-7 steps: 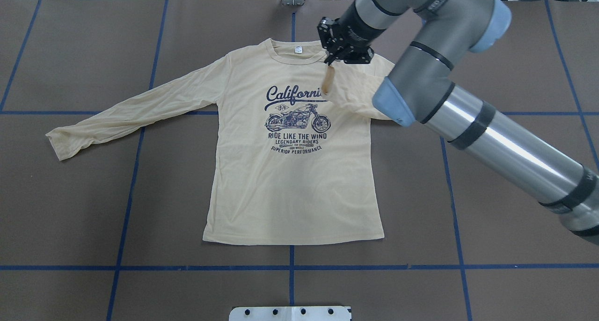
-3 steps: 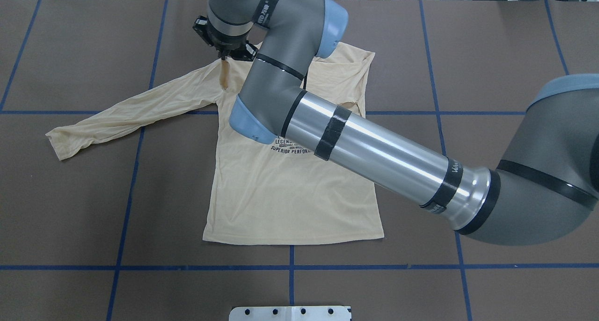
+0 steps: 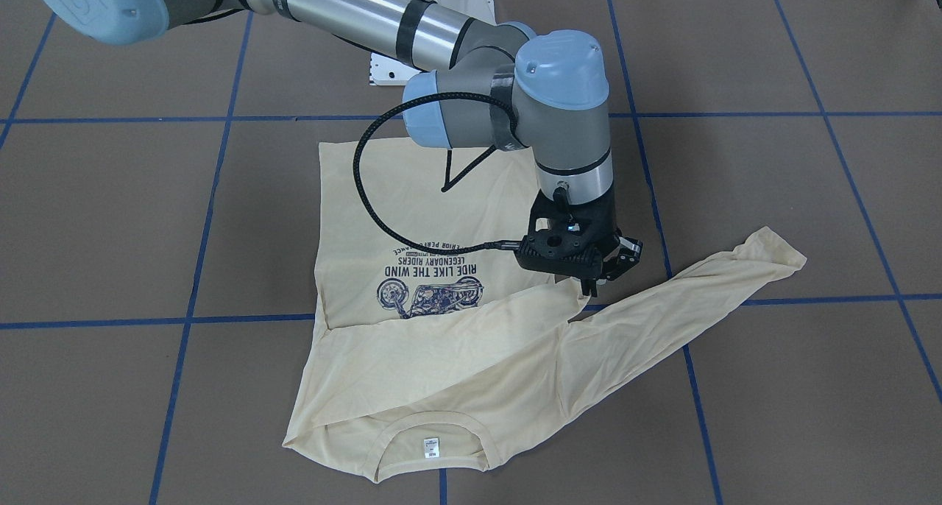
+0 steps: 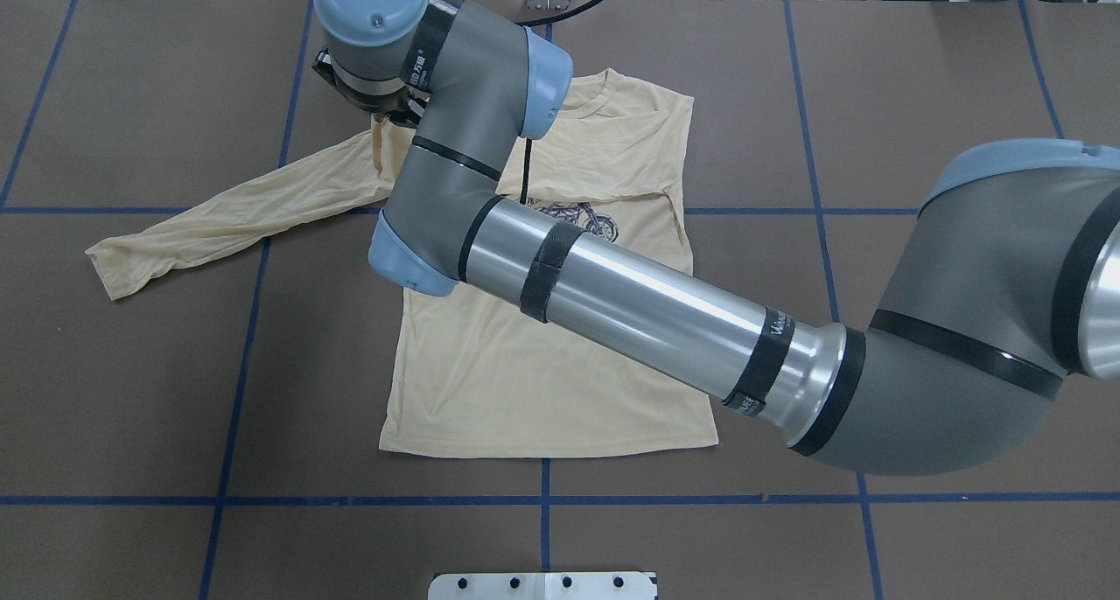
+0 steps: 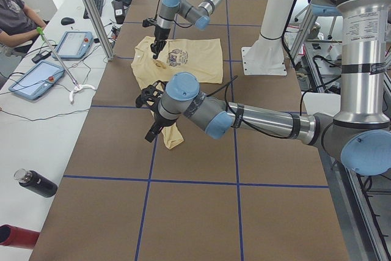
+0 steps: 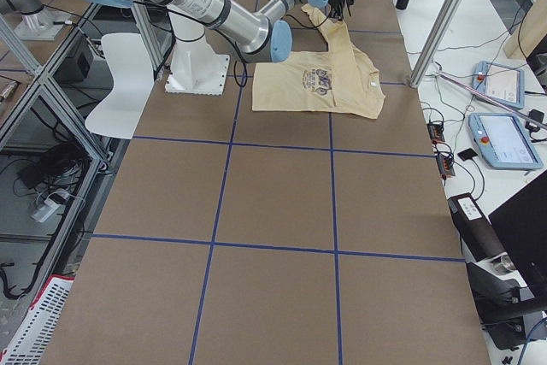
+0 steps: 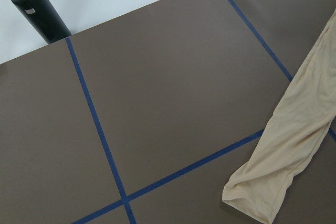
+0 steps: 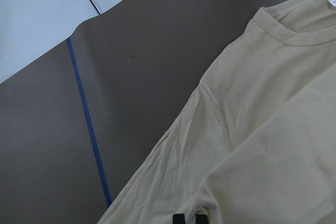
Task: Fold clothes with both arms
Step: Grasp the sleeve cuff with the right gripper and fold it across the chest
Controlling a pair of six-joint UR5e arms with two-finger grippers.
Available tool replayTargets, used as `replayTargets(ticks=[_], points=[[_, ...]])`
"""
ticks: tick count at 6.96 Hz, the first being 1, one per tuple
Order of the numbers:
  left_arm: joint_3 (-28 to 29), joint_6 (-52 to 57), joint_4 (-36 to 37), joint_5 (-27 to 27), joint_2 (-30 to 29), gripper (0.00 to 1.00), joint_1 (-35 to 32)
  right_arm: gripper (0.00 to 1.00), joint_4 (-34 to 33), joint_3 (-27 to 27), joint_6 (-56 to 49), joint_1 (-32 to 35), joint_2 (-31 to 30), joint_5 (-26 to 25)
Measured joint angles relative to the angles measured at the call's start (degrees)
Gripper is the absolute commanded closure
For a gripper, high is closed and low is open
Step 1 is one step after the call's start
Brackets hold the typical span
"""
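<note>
We noted the right black two-finger gripper [image 3: 591, 288] opening at the cuff [image 4: 378, 150] of the pale cream-yellow long-sleeved knit T-shirt [image 4: 525, 390], which lay in front of the white pedestal base [image 4: 542, 585]; we judged a sideways pull could drag the collar askew or slip the thin cuff free.

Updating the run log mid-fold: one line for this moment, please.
right pincer: opening at sleeve | sleeve: crosses T-shirt chest | left pincer: near other cuff, state unclear
</note>
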Motion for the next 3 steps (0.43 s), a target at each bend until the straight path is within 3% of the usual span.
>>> replayTargets(ticks=[3], points=[[0.0, -1.8, -0.4, 0.0, -0.2, 0.00, 2.5, 0.12, 4.9, -5.8, 8.5, 0.4, 3.0, -1.6]])
